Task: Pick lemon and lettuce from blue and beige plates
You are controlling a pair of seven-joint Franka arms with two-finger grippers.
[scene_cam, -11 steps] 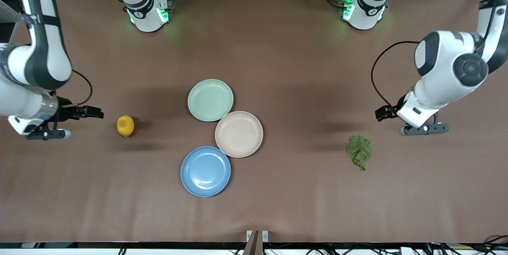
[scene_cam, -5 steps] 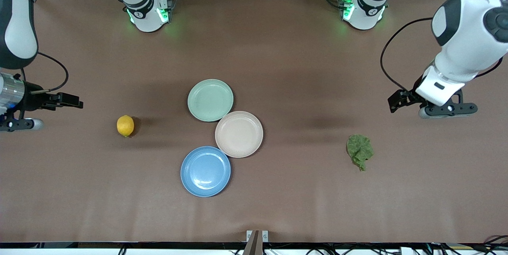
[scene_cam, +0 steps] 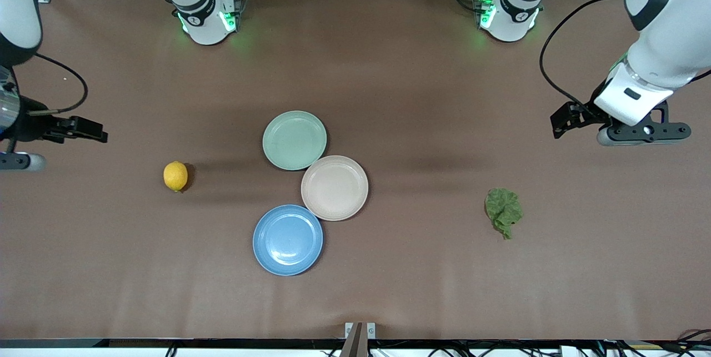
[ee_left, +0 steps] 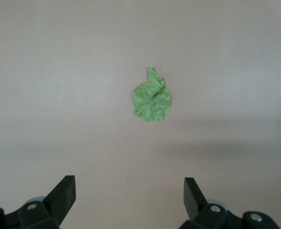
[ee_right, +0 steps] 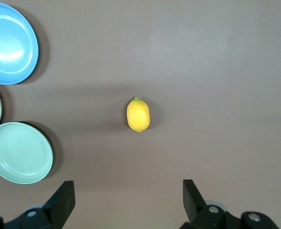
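At the right arm's end of the table, the right gripper (scene_cam: 11,161) hangs in the air over bare tabletop, its fingers (ee_right: 61,200) spread wide apart with nothing between them. Its wrist view looks down on the lemon (ee_right: 138,114), which lies on the brown table (scene_cam: 422,79) by itself, well apart from the plates and toward the right arm's end.

Over the left arm's end of the table, the left gripper (scene_cam: 644,132) also hangs in the air, fingers (ee_left: 64,193) just as wide and empty. Its wrist view looks down on the lettuce (ee_left: 151,98), a wrinkled green leaf lying flat on the table, well apart from the plates and toward the left arm's end.

Between lemon and lettuce, near the middle of the table, three plates sit clustered. The blue plate (scene_cam: 288,239) is nearest the front camera, the beige plate (scene_cam: 334,187) sits just beside it and a little farther back, and the mint-green plate (scene_cam: 294,140) is farthest of the three. The beige plate's rim meets or nearly meets both others. All three plates hold nothing.
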